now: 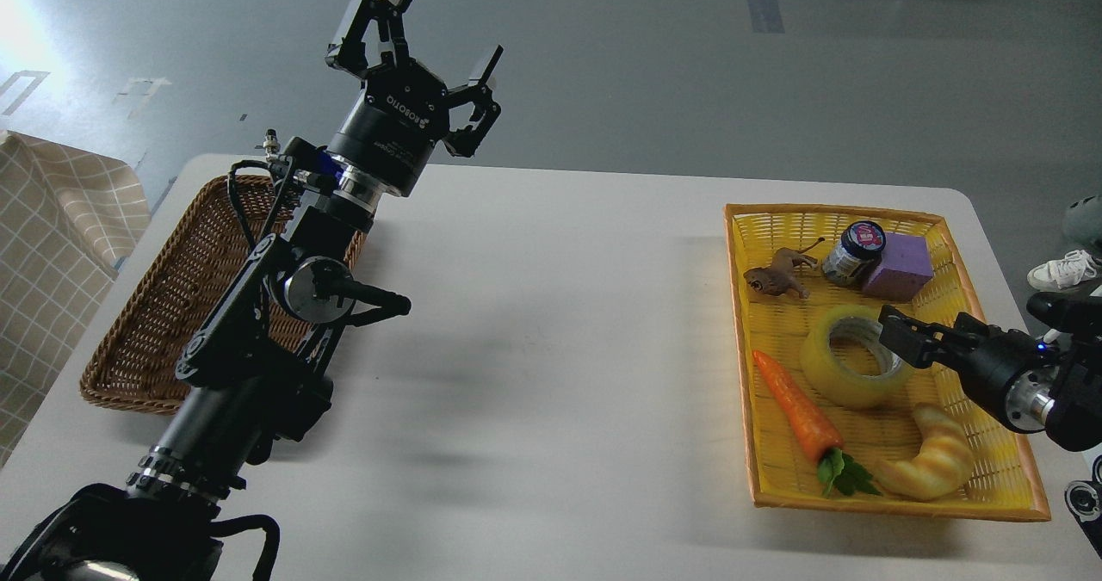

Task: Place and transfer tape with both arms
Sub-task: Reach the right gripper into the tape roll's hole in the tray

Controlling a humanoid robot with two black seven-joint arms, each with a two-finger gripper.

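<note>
Right tool (897, 340), entering from the right edge, sits low over the yellow tray (999, 499) with its dark fingertips at the near rim of the tape (848, 359); seen nearly end-on, its fingers cannot be told apart, so whether they are spread or pressed together cannot be told. The tape lies flat on the tray floor directly ahead of this tool, core hole upward, which offers the rim wall for a pinch (one finger inside the core, one outside, would be the likely grip). Just below the tool lies a croissant toy (930, 465); further out beyond the tape, a toy carrot (796, 409). Above the tool stand a purple block (900, 267), a small jar (854, 252) and a brown animal figure (779, 275), close enough that a careless lift could brush them. Well apart across the white bench (551, 349), the left tool (413, 39) is raised high with its fingers spread and holding nothing, apparently waiting to receive the roll, above a brown wicker basket (172, 305), the probable destination.
</note>
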